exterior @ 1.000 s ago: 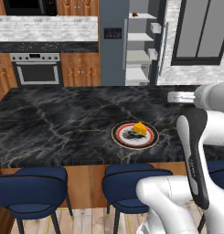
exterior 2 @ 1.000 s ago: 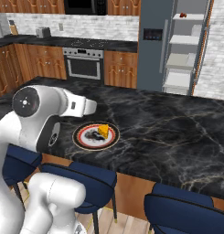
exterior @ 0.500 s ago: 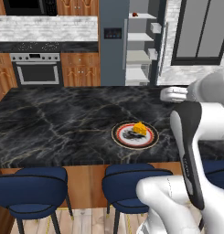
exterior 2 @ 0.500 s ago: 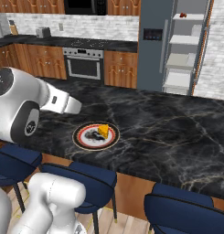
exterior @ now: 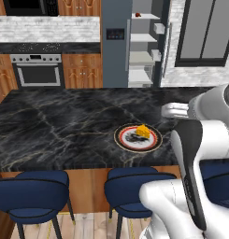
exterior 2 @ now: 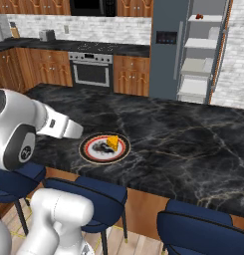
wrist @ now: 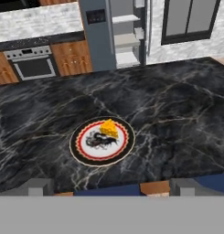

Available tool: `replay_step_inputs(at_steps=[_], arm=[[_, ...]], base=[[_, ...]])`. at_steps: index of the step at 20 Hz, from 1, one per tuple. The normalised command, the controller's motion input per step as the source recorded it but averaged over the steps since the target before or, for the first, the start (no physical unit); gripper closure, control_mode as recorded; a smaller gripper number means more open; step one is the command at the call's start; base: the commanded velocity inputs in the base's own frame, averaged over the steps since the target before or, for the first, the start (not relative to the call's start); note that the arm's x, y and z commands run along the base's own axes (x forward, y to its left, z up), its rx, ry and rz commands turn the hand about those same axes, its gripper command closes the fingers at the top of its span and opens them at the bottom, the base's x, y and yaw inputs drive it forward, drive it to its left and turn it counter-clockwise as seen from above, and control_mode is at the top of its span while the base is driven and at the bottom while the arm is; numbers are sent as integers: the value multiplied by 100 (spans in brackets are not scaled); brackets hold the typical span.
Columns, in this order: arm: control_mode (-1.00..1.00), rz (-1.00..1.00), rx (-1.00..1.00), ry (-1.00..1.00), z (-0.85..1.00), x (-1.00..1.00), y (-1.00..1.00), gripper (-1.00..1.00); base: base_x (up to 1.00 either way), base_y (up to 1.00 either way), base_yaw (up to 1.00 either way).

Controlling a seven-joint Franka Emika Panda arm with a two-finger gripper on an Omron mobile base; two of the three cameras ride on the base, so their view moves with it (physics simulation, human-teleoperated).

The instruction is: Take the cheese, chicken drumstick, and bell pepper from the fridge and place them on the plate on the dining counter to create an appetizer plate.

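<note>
The yellow-orange cheese (exterior: 142, 131) (exterior 2: 112, 142) (wrist: 109, 128) lies on the far edge of the round black-rimmed plate (exterior: 125, 143) (exterior 2: 88, 152) (wrist: 79, 149). The plate sits near the front of the black marble dining counter (exterior: 64, 126) (exterior 2: 183, 134) (wrist: 177, 114). My gripper (wrist: 112, 187) hovers open and empty over the counter's near edge, short of the plate. Across the room the slate-grey fridge (exterior: 116, 51) (exterior 2: 166, 60) (wrist: 97, 36) stands open, and the red bell pepper (exterior: 138, 14) (exterior 2: 200, 17) rests on its top shelf. The chicken drumstick is out of view.
Blue stools (exterior: 34, 193) (exterior 2: 205, 234) line the counter's near side. A steel oven (exterior: 38, 71) (exterior 2: 90, 70) and wooden cabinets run along the back wall left of the fridge. A dark-framed window (exterior: 207, 35) is to the fridge's right.
The arm has swung nearer the cameras, with its white body looming larger in both base views. The plate and cheese have not moved.
</note>
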Motion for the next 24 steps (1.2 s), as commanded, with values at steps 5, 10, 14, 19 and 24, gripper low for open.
replay_step_inputs(at_steps=[5,10,14,19,24], arm=[[100,0,0,0,0,0,0,-100],[100,0,0,0,0,0,0,-100],[100,0,0,0,0,0,0,-100],[100,0,0,0,0,0,0,-100],[100,0,0,0,0,0,0,-100]], base=[[-24,12,1],[-66,46,5],[5,100,0],[32,100,0],[30,100,0]])
